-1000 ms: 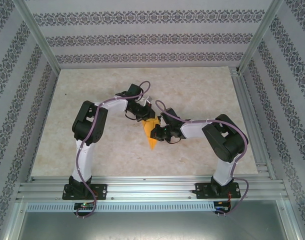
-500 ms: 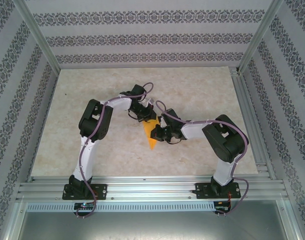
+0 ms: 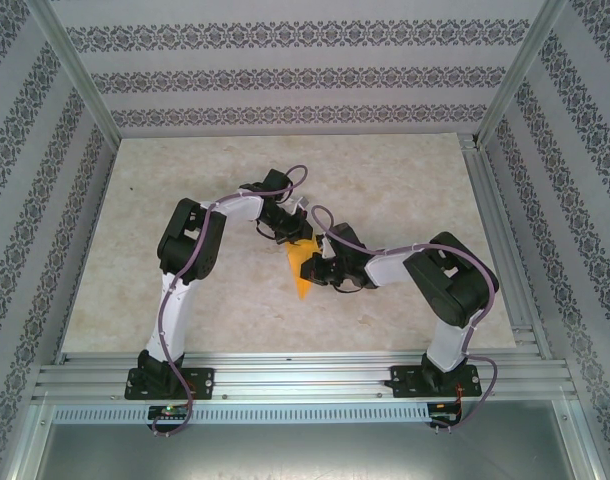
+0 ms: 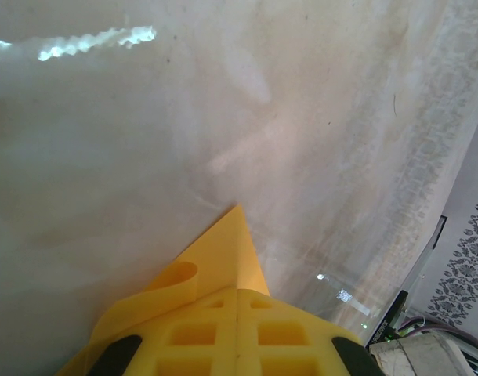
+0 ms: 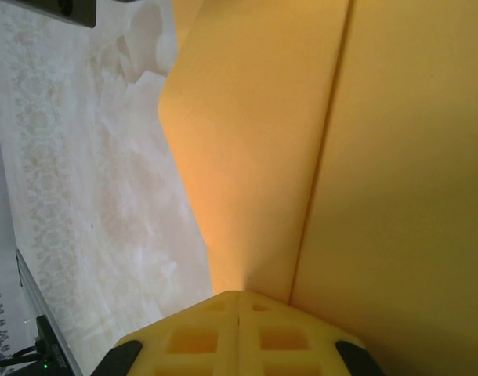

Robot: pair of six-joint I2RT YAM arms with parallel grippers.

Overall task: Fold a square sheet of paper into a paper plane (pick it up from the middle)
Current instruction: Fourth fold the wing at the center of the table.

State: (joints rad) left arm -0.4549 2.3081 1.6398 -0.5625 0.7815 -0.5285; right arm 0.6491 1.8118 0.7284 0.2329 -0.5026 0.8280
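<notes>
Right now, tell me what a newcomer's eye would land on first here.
The bright orange-yellow paper, folded to a point, stands out at mid-table. The left gripper pinches its far end and the right gripper its right side, over the pale table.

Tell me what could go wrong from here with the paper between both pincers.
1. The left pincer and right pincer both look shut on the thin orange-yellow folded paper; pulling apart could tear it or slip it free.
2. A loose flap curls beside the left pincer; pressing now may set a stray crease.
3. The two wrists sit very close in the top view, so a small move might knock them together.
</notes>
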